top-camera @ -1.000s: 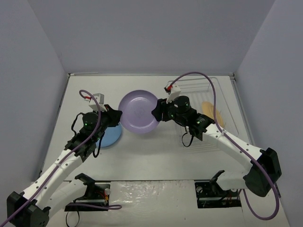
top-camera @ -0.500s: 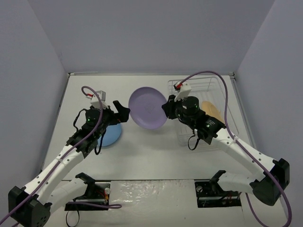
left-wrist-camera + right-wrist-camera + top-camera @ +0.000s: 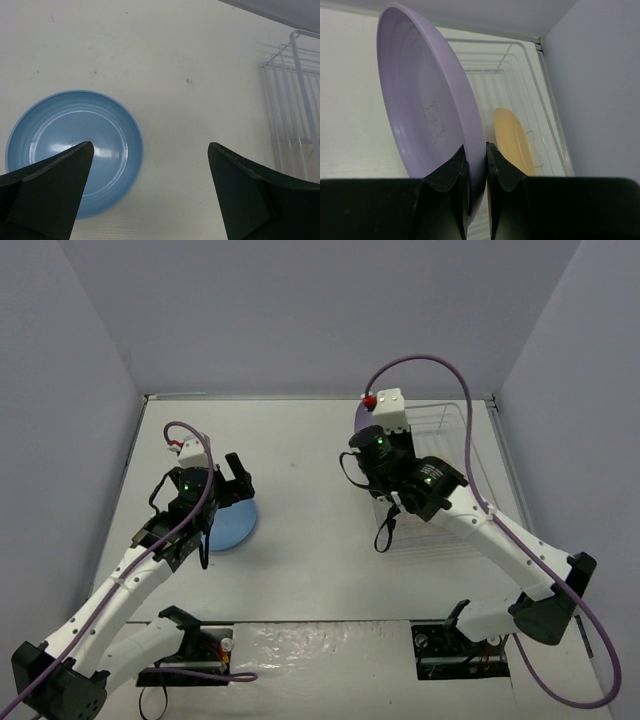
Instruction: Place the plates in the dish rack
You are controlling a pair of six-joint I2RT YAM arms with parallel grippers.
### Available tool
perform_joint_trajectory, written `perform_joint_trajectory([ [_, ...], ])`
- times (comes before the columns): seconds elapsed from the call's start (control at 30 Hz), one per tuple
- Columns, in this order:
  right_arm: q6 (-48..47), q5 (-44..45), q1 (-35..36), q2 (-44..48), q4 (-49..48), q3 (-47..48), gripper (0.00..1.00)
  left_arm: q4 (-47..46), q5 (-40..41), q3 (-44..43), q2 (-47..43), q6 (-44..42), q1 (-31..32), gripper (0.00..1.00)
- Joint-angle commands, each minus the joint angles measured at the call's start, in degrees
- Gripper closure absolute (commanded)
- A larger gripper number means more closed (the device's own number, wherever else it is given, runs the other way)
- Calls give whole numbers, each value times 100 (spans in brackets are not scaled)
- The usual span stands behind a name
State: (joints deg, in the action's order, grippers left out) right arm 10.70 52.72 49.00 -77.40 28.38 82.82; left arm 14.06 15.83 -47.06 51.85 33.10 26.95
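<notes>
Orange-yellow plate (image 3: 512,142) is seen stood on edge inside the wire dish rack (image 3: 490,50), toward the rack's right side in the right wrist cam, so 1 of 3 is counted as loaded. Lavender plate (image 3: 425,100) is held upright by its lower rim, pinched betw. the nearly shut fingers of the right gripper (image 3: 476,149). It is carried at the rack's left end and judged not yet seated betw. dividers; whether it is over the wires or just beside them can't be told. Blue plate (image 3: 75,145) is left lying flat, face up, on the table (image 3: 300,570), well apart from the rack and untouched. Left gripper (image 3: 150,147) is spread wide w/ nothing in it, poised above the table just right of the blue plate. Task is thus judged approx. a third done: 1 racked, 1 in transit, 1 to be picked up. Rack contents as shown: the orange-yellow plate only.
</notes>
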Motion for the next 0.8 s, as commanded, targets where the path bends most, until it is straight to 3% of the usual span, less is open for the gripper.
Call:
perform_joint_trajectory([
  [0.0, 398, 1931, 317, -698, 1513, 403, 100, 246, 222, -436, 124, -61, -180, 3],
  [0.07, 768, 2228, 338, -887, 1986, 557, 100, 238, 211, -419, 115, -41, -241, 3],
  [0.33, 846, 2684, 329, -1151, 2312, 657, 100, 260, 216, -486, 98, -149, -315, 3],
  [0.77, 820, 2403, -315, -1354, 2601, 303, 100, 305, -56, -432, 368, -72, -918, 3],
])
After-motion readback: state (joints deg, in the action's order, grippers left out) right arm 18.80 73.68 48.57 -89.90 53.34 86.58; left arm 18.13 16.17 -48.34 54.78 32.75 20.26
